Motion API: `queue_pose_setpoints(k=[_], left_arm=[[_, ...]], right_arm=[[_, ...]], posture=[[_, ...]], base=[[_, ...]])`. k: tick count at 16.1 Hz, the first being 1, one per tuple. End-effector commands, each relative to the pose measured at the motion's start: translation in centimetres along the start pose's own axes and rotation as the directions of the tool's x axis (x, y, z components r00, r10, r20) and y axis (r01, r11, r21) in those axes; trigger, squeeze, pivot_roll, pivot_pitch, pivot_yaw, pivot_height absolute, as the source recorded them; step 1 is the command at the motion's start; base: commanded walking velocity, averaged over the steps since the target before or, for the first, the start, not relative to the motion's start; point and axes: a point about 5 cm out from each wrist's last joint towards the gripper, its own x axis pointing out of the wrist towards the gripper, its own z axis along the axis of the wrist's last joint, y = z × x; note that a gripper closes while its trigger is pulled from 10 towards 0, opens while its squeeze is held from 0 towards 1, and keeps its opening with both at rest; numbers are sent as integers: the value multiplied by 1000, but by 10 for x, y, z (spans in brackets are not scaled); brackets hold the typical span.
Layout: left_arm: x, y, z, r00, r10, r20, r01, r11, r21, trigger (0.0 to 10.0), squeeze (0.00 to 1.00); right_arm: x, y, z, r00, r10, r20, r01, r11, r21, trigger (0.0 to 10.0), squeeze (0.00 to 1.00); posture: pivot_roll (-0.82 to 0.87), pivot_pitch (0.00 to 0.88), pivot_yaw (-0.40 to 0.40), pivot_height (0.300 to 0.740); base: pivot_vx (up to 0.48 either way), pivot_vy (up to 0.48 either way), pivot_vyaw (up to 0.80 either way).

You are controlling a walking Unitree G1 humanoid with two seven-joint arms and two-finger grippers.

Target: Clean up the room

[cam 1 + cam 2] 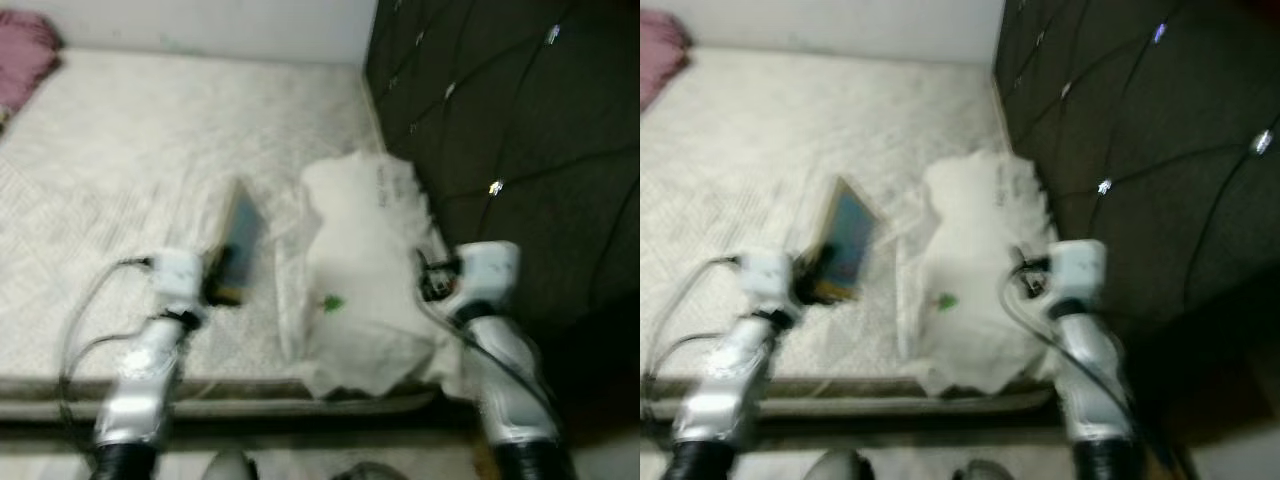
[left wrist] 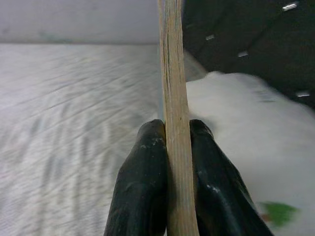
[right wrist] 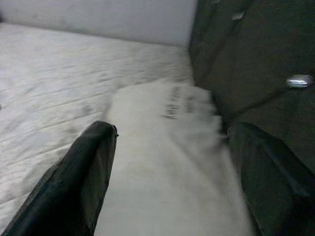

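Note:
A thin book with a blue cover [image 1: 241,243] stands on edge over the white mattress [image 1: 120,180], its page edge [image 2: 174,123] running between the fingers. My left gripper [image 2: 172,147] is shut on the book near the mattress's front edge. A white pillow [image 1: 360,270] with a small green mark lies to the right of the book, against the dark headboard. My right gripper [image 3: 170,162] is open, its fingers [image 3: 83,172] spread on either side of the pillow's near end, low over it.
A dark tufted headboard [image 1: 500,130] with shiny studs rises along the right side. A pink cloth [image 1: 22,55] lies at the mattress's far left corner. A white wall [image 1: 200,25] closes the far side. The views are blurred.

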Motion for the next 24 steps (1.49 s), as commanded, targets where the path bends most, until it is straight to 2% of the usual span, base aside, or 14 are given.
queue_pose_setpoints(k=[1, 8, 14, 19, 24], left_arm=[[4, -4, 8, 999, -14, 41, 14, 1000, 0, 10000, 0], [4, -4, 8, 999, -14, 41, 14, 1000, 0, 10000, 0], [8, -4, 9, 999, -4, 31, 4, 1000, -20, 10000, 0], [8, -5, 8, 1000, 2, 27, -2, 1000, -22, 10000, 0], [8, -5, 8, 1000, -1, 26, 1, 1000, -24, 10000, 0]], right_arm=[[-3, -10, -2, 999, -34, -13, 34, 999, -9, 10000, 0], [-3, -10, -2, 999, -34, -13, 34, 999, -9, 10000, 0], [-2, -12, -5, 999, -37, -30, 37, 999, -17, 10000, 0], [-2, -12, -6, 999, -35, -29, 35, 999, -15, 10000, 0], [-1, -11, -6, 999, -39, -30, 38, 999, -16, 10000, 0]], posture=[[-41, 94, -54, 740], [-41, 94, -54, 740], [-36, 92, -55, 740], [-35, 88, -56, 740], [-35, 88, -56, 740]], base=[[311, 0, 0], [311, 0, 0], [0, 479, 0], [0, 0, 0], [0, 480, 0]])
